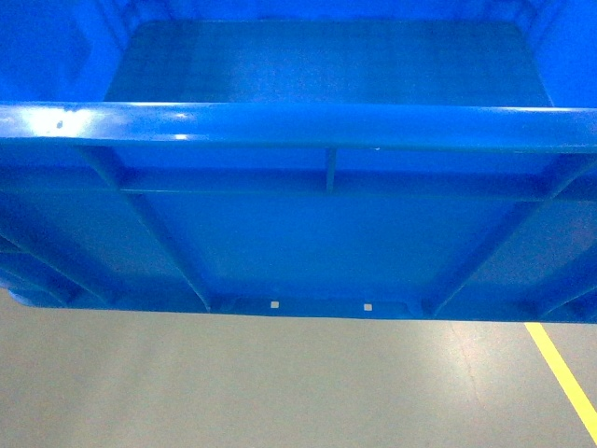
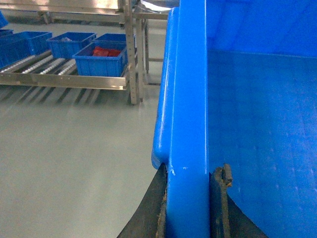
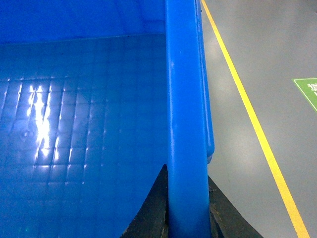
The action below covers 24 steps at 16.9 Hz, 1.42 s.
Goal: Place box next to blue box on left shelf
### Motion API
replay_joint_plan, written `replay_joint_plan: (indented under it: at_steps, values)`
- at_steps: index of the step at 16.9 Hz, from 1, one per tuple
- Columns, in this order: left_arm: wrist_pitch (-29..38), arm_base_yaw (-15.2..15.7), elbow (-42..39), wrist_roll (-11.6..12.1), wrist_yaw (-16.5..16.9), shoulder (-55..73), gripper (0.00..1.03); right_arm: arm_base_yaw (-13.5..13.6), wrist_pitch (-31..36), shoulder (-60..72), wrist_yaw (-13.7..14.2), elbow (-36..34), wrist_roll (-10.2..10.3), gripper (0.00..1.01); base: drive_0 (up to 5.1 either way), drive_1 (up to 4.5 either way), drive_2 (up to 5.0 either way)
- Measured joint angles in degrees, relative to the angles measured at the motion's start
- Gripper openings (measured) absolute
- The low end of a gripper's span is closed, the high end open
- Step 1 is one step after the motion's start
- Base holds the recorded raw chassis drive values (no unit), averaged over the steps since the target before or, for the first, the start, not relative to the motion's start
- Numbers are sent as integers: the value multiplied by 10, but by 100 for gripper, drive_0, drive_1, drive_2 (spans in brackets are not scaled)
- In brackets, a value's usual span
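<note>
Grey polished floor [image 1: 233, 392] underfoot, a yellow line [image 1: 564, 378] running off at five o'clock in the head view, and in the left wrist view a metal roller shelf [image 2: 64, 79] sits up at ten o'clock with small blue boxes [image 2: 101, 59] on it, one carrying something red.

And the box [image 1: 308, 233] fills the head view! It hangs clear of the floor, its thick rim crossing from nine to three o'clock, ribbed outer wall facing the robot, smooth inside visible above at twelve.

The left gripper [image 2: 188, 208] sits at six o'clock of its own view, dark fingers [image 2: 220, 198] pinched either side of the box's left wall, one inside, one outside, clamped on the rim. Over on the other side, same story: the right gripper [image 3: 187, 208] straddles the right wall at six o'clock, closed tight on plastic. Two arms, one crate, carried between them.

Now the relation that matters: the box's long axis lies across the robot, side to side, and the shelf lies out to the left, well apart from the crate. My read is that the left arm is the nearer one, and the whole base will probably need to turn toward that shelf before the crate can go down beside the blue boxes. Carry phase, I'd say, placement not yet begun.
</note>
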Motion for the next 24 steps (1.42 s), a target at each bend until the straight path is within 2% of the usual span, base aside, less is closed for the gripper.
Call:
replay_joint_plan:
  at_steps: [24]
  values:
    - [0,0,-1,0,0,-1,10,0,0,0,-1,0,0,9,-3,416,-423]
